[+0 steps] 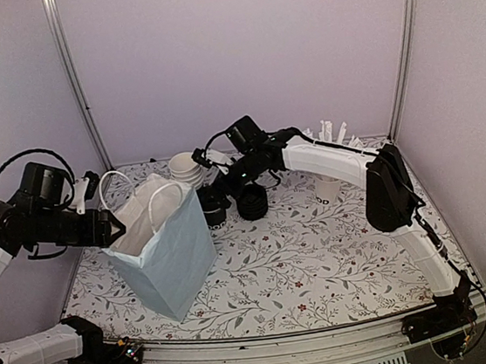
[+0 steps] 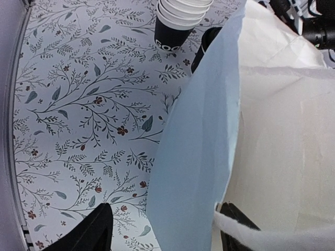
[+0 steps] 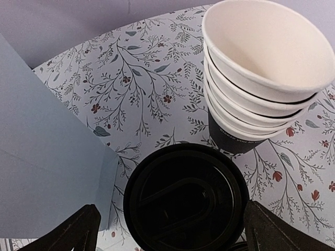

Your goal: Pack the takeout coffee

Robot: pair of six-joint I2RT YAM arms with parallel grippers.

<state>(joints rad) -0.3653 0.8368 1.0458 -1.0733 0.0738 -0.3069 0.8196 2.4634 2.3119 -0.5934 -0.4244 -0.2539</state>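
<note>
Floral table (image 3: pixel 141 89): the coffee (image 3: pixel 186 201) stands upright at bottom centre of the right wrist view, directly under my right gripper (image 3: pixel 175 229), jaws spread astride its lid. The left gripper (image 2: pixel 167 230) gapes over the bag (image 2: pixel 199 157) wall.

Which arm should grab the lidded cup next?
Right. The right gripper hangs directly over the lidded cup, jaws open either side of it. The left gripper is at the rim of the paper bag, jaws open astride its wall.
</note>
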